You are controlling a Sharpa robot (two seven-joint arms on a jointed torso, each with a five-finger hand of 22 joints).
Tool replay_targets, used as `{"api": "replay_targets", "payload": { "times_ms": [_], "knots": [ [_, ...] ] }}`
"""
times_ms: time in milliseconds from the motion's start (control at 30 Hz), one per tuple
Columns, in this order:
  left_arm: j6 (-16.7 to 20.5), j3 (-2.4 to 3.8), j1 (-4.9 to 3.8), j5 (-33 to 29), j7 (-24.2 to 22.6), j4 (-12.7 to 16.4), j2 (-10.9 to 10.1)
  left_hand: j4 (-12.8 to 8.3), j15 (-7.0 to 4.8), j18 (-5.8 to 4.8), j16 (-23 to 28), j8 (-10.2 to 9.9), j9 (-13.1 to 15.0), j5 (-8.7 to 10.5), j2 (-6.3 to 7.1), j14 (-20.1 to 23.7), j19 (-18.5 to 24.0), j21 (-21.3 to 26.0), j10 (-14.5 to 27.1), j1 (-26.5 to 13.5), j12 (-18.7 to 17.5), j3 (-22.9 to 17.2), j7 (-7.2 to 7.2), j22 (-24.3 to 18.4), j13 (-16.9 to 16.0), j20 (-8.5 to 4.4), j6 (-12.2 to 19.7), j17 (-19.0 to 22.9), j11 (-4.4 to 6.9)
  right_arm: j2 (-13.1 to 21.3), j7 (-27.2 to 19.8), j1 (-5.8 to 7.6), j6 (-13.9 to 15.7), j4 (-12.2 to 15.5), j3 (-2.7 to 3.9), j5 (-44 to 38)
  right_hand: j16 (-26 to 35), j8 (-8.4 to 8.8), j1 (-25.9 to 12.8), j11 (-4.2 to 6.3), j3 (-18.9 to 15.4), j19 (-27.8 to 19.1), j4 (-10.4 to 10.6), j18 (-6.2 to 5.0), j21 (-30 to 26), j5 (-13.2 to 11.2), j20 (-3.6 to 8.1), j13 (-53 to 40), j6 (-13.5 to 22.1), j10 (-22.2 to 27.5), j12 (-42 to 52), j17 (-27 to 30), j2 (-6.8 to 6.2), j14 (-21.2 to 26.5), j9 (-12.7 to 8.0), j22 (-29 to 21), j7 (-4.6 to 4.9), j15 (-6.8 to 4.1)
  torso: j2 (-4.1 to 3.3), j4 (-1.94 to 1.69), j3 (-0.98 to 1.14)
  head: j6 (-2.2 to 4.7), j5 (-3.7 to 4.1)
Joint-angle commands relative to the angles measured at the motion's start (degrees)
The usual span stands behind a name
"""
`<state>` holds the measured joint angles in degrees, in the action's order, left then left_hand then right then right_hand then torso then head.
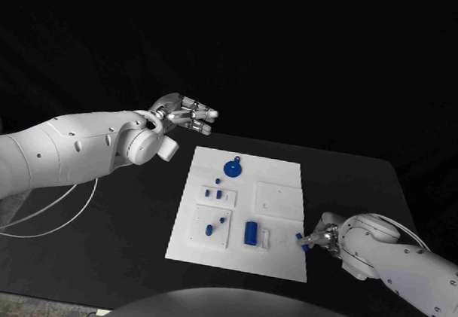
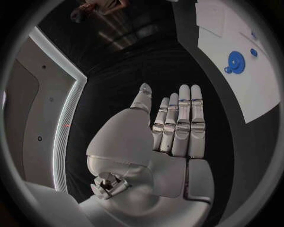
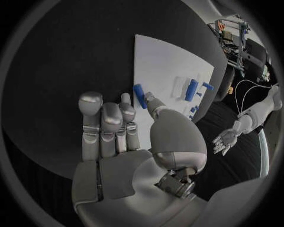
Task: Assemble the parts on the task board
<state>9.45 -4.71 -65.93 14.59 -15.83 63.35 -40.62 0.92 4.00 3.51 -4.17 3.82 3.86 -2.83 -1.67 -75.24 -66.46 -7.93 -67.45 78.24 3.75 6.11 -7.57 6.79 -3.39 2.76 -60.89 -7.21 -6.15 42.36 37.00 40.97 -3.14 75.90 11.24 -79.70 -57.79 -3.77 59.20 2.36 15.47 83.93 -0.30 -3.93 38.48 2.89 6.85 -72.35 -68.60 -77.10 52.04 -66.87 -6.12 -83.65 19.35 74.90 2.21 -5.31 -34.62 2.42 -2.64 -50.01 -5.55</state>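
Right hand [image 1: 319,239], lower right, pinches a blue peg [image 3: 139,96] at board [image 1: 273,269] edge. Looks light, rigid, slick: grip mid-length. Left hand [image 1: 184,114] spread, idle.

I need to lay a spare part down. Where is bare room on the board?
The task board is bare along its far right corner. The near half is crowded: blue parts, and the right hand pinching one at the edge.

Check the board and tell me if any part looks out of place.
One small blue part sits at the task board's right edge, by the right hand's fingertips; whether they grip it is unclear. The other parts sit within the plate. The left hand is raised off the board, holding nothing.
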Motion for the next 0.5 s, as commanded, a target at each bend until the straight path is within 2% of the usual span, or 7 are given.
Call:
{"api": "replay_targets", "payload": {
  "times_ms": [33, 167, 233, 300, 400, 433, 500],
  "knots": [
    [-0.64, 0.03, -0.04, 0.16, -0.36, 0.11, 0.08, 0.00, 0.04, -0.57, 0.12, -0.12, -0.02, 0.14, -0.23, 0.30, -0.49, 0.30, 0.39, -0.13, -0.33, -0.02, 0.00, -0.06, 0.00, 0.08, 0.51, 0.06, -0.04, -0.54, 0.18, -0.20, -0.44, -0.48, -0.29, -1.78, -0.10, 0.08, -0.02, 0.06, 0.38, 3.20, -0.08, 0.80, 0.24, -0.12, 0.06, -0.05, -0.06, -0.15, -0.34, -0.08, -0.44, -0.35, -0.07, 4.08, -0.08, -0.17, 0.00, 0.05, 0.03, 0.01, -0.08],
    [-0.66, 0.03, -0.04, 0.16, -0.31, 0.09, 0.10, 0.00, 0.04, -0.57, 0.12, -0.12, -0.02, 0.14, -0.23, 0.30, -0.49, 0.30, 0.39, -0.13, -0.33, -0.02, 0.00, -0.06, 0.00, 0.08, 0.51, 0.06, -0.04, -1.17, -0.12, -0.45, -0.33, -0.90, -0.53, -1.63, -0.04, 0.09, 0.44, 0.10, 0.66, 3.19, -0.55, 0.81, 0.18, -0.12, 0.06, -0.07, -0.04, -0.16, -0.34, -0.07, 0.02, -0.34, -0.08, 4.05, -0.11, -0.19, 0.00, 0.06, 0.04, 0.01, -0.11],
    [-0.66, 0.03, -0.04, 0.16, -0.29, 0.08, 0.10, 0.00, 0.04, -0.57, 0.12, -0.12, -0.02, 0.14, -0.23, 0.30, -0.49, 0.30, 0.39, -0.13, -0.33, -0.02, 0.00, -0.06, 0.00, 0.08, 0.51, 0.06, -0.04, -1.37, -0.23, -0.54, -0.17, -1.07, -0.59, -1.42, 0.01, 0.09, 1.24, 0.18, 1.43, 3.19, -1.00, 0.82, 0.14, -0.12, 0.07, -0.10, -0.06, -0.16, -0.32, -0.04, 0.77, -0.33, -0.09, 4.04, -0.28, -0.21, -0.01, 0.03, 0.04, 0.01, -0.09],
    [-0.66, 0.03, -0.04, 0.16, -0.26, 0.06, 0.09, 0.00, 0.04, -0.57, 0.12, -0.12, -0.02, 0.14, -0.23, 0.30, -0.49, 0.30, 0.39, -0.13, -0.33, -0.02, 0.00, -0.06, 0.00, 0.08, 0.51, 0.06, -0.04, -1.48, -0.40, -0.61, 0.12, -1.21, -0.63, -1.10, 0.10, 0.16, 4.15, 0.41, 4.03, 3.19, -3.36, 0.85, 0.17, 0.03, 0.10, -0.11, 0.12, -0.09, -0.33, 0.04, 3.36, -0.33, -0.17, 4.04, -0.45, -0.33, 0.01, 0.03, 0.01, 0.01, -0.07],
    [-0.69, 0.03, -0.04, 0.16, -0.16, 0.05, 0.06, 0.03, 0.03, -0.57, 0.10, -0.13, -0.03, 0.14, -0.25, 0.27, -0.50, 0.31, 0.44, -0.14, -0.34, -0.03, -0.03, -0.06, 0.00, 0.08, 0.61, 0.06, -0.05, -1.53, -0.74, -0.67, 0.61, -1.32, -0.67, -0.22, 0.18, 0.10, 4.88, 0.43, 7.35, 3.20, -7.33, 0.91, 0.28, 0.26, 0.07, -0.10, 0.28, 0.11, -0.31, 0.20, 5.99, -0.36, -0.01, 4.07, -0.43, -0.32, 0.02, 0.05, 0.00, 0.01, -0.02],
    [-0.71, 0.03, -0.04, 0.16, -0.14, 0.04, 0.05, 0.03, 0.03, -0.57, 0.10, -0.13, -0.03, 0.14, -0.25, 0.27, -0.50, 0.31, 0.44, -0.14, -0.34, -0.03, -0.03, -0.06, 0.00, 0.08, 0.61, 0.06, -0.05, -1.53, -0.84, -0.67, 0.69, -1.33, -0.67, 0.02, 0.18, 0.06, 4.16, 0.36, 8.50, 3.20, -8.56, 0.92, 0.35, 0.32, 0.05, -0.07, 0.32, 0.13, -0.29, 0.25, 6.30, -0.36, 0.19, 4.11, -0.31, -0.27, 0.02, 0.05, 0.00, 0.01, -0.03],
    [-0.72, 0.03, -0.04, 0.16, -0.09, 0.04, 0.04, 0.05, 0.03, -0.57, 0.10, -0.15, -0.04, 0.14, -0.23, 0.25, -0.52, 0.31, 0.49, -0.18, -0.34, 0.00, -0.07, -0.05, 0.01, 0.08, 0.71, 0.05, -0.08, -1.52, -1.24, -0.69, 0.98, -1.33, -0.68, 0.83, 0.15, 0.02, 3.07, 0.32, 10.95, 3.19, -11.08, 0.91, 0.41, 2.37, -0.01, 0.03, 0.42, 0.18, -0.31, 0.34, 6.97, -0.37, 0.83, 4.15, -0.23, -0.24, 0.03, 0.07, 0.01, 0.01, -0.10]
  ]
}}
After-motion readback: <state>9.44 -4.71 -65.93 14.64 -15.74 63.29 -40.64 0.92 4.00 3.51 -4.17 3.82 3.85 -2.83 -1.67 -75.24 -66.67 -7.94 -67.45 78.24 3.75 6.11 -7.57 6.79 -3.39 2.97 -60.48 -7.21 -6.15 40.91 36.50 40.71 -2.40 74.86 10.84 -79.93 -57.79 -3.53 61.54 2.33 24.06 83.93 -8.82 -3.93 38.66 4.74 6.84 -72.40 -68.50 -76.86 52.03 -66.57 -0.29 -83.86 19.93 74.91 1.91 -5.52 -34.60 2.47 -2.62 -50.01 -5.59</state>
